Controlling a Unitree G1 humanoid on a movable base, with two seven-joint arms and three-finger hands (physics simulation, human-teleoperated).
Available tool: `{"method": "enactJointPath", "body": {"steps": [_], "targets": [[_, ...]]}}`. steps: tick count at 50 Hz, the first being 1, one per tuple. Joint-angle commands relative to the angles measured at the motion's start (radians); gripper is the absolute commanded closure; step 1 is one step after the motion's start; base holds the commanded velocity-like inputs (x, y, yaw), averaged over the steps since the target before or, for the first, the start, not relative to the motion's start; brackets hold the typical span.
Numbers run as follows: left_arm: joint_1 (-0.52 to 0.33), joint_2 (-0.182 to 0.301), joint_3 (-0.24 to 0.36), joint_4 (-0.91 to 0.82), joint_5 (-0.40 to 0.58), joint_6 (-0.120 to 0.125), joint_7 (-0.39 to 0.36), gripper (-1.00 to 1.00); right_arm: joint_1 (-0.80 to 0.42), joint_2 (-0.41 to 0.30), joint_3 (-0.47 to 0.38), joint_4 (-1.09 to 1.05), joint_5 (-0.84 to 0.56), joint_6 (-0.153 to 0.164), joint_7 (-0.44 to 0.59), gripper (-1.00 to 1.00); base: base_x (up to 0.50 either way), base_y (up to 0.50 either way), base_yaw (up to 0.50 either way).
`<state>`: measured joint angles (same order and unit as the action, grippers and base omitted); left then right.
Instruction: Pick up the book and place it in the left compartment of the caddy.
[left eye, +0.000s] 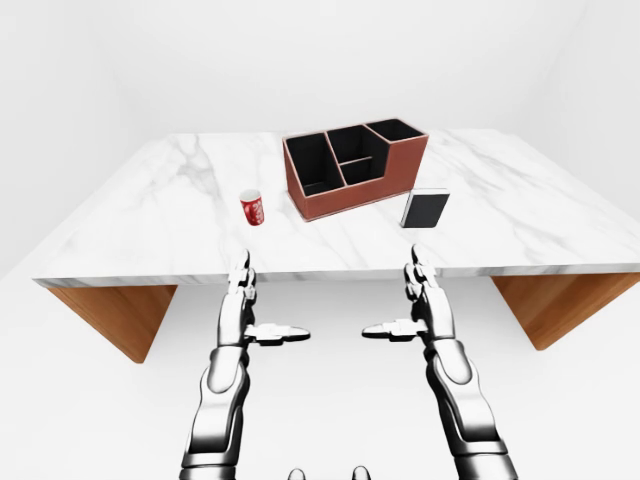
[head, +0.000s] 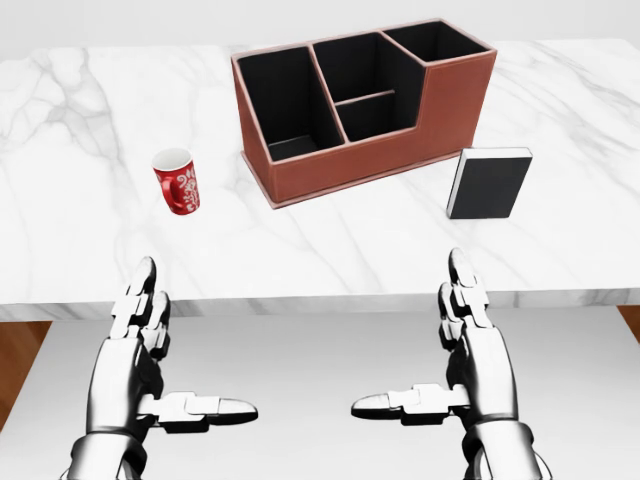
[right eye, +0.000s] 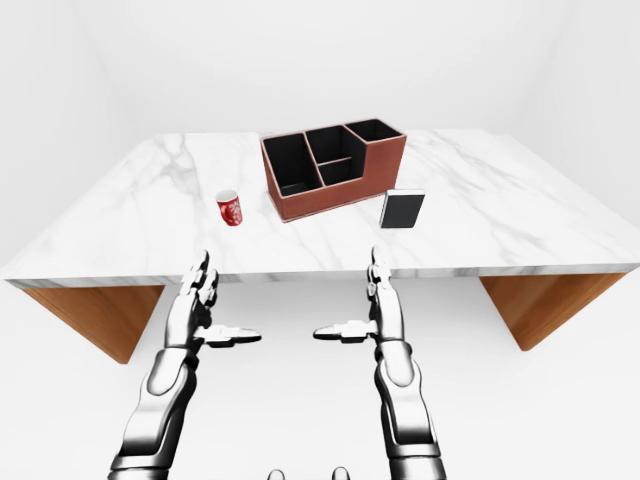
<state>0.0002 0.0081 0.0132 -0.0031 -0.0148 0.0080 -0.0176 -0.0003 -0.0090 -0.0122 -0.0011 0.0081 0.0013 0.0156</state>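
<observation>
Nearest the camera, the left hand (head: 150, 350) and right hand (head: 465, 345) are held below the table edge (head: 320, 300), fingers extended, thumbs pointing inward, both empty and fully open. Neither hand is over the tabletop.

Further in, the book (head: 489, 183) stands upright on the marble, just beside the right end of the caddy (head: 365, 160). A red cup (head: 177, 181) stands apart to the caddy's left.

The caddy sits at an angle; its left compartment (head: 282, 105) is the large bay nearest the cup.

Risk assessment:
- The upright book is likely to tip if a finger contacts it before the grasp closes.
- The carry path crosses the other compartments; early release would misplace the book.
- A low approach could strike the caddy wall and shift it.
</observation>
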Motion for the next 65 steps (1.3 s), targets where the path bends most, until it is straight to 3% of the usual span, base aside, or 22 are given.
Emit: {"method": "enactJointPath", "body": {"steps": [1,2,4,11,19,20,21,25,27,29,30,39,54,65], "targets": [[0.007,0.01,0.018,-0.014,-0.026,0.016,-0.04,-1.0,-0.005,-0.015,-0.021,-0.001,0.001,0.001,0.032,-1.0,0.0,0.0,0.0],[0.009,0.013,0.015,-0.009,-0.011,-0.002,-0.041,-1.0,-0.001,-0.015,-0.019,-0.001,-0.003,0.002,0.037,-1.0,0.0,0.0,0.0],[0.013,0.012,0.015,-0.011,-0.004,-0.009,-0.043,-1.0,0.002,-0.015,-0.016,0.006,-0.008,0.001,0.044,-1.0,0.0,0.0,0.0],[0.02,0.011,0.015,-0.025,-0.003,-0.005,-0.056,-1.0,-0.003,-0.018,-0.013,0.02,-0.028,0.001,0.062,-1.0,0.0,0.0,0.0],[0.014,0.02,0.027,-0.093,-0.025,0.065,-0.088,-1.0,0.018,-0.031,-0.022,-0.053,-0.054,0.053,0.104,-1.0,0.0,0.0,0.0],[0.011,0.023,0.026,-0.094,-0.015,0.062,-0.09,-1.0,0.017,-0.036,-0.019,-0.054,-0.066,0.052,0.113,-1.0,0.0,0.0,0.0],[0.012,0.023,0.027,-0.101,-0.015,0.064,-0.094,-1.0,0.018,-0.04,-0.023,-0.146,-0.069,0.086,0.122,-1.0,0.0,0.0,0.0],[0.019,0.027,0.023,-0.138,-0.009,0.079,-0.124,-1.0,0.004,-0.05,-0.038,-0.101,-0.084,0.086,0.152,-1.0,0.0,0.0,0.0],[0.019,0.026,0.024,-0.145,-0.007,0.079,-0.131,-1.0,-0.023,-0.056,-0.046,-0.202,-0.089,0.086,0.169,-1.0,0.0,0.0,0.0],[0.02,0.027,0.024,-0.158,-0.011,0.079,-0.146,-1.0,-0.017,-0.059,-0.051,-0.122,-0.101,0.086,0.175,-1.0,0.0,0.0,0.0],[0.021,0.026,0.023,-0.174,-0.021,0.079,-0.157,-1.0,-0.026,-0.066,-0.058,-0.227,-0.101,0.086,0.193,-1.0,0.0,0.0,0.0],[0.005,0.034,0.037,-0.296,-0.045,0.079,-0.201,-1.0,-0.055,-0.071,-0.084,-0.322,-0.108,0.086,0.23,-1.0,0.0,0.0,0.0],[-0.065,0.054,0.098,-0.515,-0.133,0.079,-0.169,-1.0,-0.122,-0.105,-0.148,-0.574,-0.088,0.086,0.223,-1.0,0.0,0.0,0.0],[-0.099,0.074,0.126,-0.581,-0.165,0.079,-0.143,-1.0,-0.164,-0.116,-0.159,-0.615,-0.074,0.086,0.194,-1.0,0.0,0.0,0.0]]}}
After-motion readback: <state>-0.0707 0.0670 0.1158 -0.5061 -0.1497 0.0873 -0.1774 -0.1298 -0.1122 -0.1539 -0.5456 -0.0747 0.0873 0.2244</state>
